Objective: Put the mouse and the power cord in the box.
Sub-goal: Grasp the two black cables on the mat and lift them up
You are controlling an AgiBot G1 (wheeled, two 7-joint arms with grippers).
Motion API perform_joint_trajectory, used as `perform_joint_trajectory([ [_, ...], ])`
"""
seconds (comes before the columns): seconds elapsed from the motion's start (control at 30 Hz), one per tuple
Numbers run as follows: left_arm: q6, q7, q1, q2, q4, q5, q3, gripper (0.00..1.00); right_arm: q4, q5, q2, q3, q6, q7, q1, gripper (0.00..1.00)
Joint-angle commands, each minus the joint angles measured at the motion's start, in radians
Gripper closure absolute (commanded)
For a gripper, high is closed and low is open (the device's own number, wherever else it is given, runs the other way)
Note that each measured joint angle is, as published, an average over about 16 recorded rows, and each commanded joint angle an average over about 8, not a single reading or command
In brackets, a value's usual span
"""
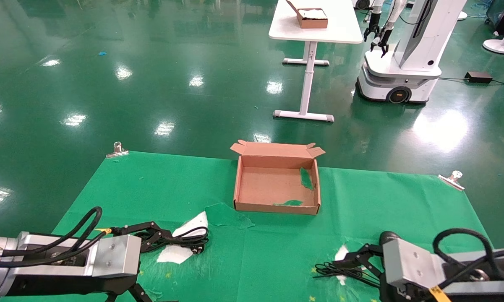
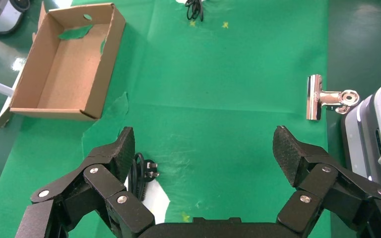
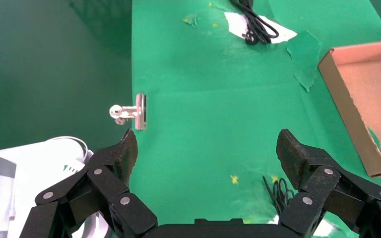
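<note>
The box (image 1: 268, 188) sits open in the middle of the green cloth, with green scraps inside and nothing else. The power cord (image 1: 189, 241) lies coiled on a white patch at the front left, its plug (image 2: 148, 171) beside one finger of my left gripper (image 2: 203, 144). That gripper is open, low over the cloth, and holds nothing. At the front right lies the mouse's thin cable bundle (image 1: 340, 270), also visible beside one finger (image 3: 278, 191). The mouse body is partly hidden. My right gripper (image 3: 207, 148) is open and empty.
Metal clips (image 1: 117, 149) (image 1: 452, 178) pin the cloth's far corners. A torn flap of cloth (image 1: 228, 214) lies in front of the box. Beyond the table are a white desk (image 1: 319, 29) with another brown box and a second robot (image 1: 403, 63).
</note>
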Motion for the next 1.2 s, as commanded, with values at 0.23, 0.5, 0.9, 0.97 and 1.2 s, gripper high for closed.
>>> perform_joint_trajectory([
  [0.23,-0.049,-0.008,-0.014,0.051,0.011,0.128,0.047,0.00,-0.008,0.007,0.018,0.006,0.012,-0.008,-0.026,0.00],
  [0.5,-0.181,-0.030,-0.065,0.207,0.146,0.392,0.141,0.00,-0.016,0.029,0.046,0.025,0.034,-0.031,-0.063,0.00],
  [0.9,-0.358,0.033,-0.152,0.400,0.481,0.606,0.220,0.00,-0.023,0.048,0.056,0.035,0.053,-0.052,-0.100,0.00],
  [0.97,-0.384,0.049,-0.164,0.422,0.528,0.623,0.227,0.00,-0.021,0.049,0.059,0.035,0.054,-0.051,-0.102,0.00],
  [1.2,-0.450,0.108,-0.198,0.480,0.667,0.648,0.237,0.00,-0.002,0.012,0.074,0.023,0.051,-0.039,-0.101,0.00],
])
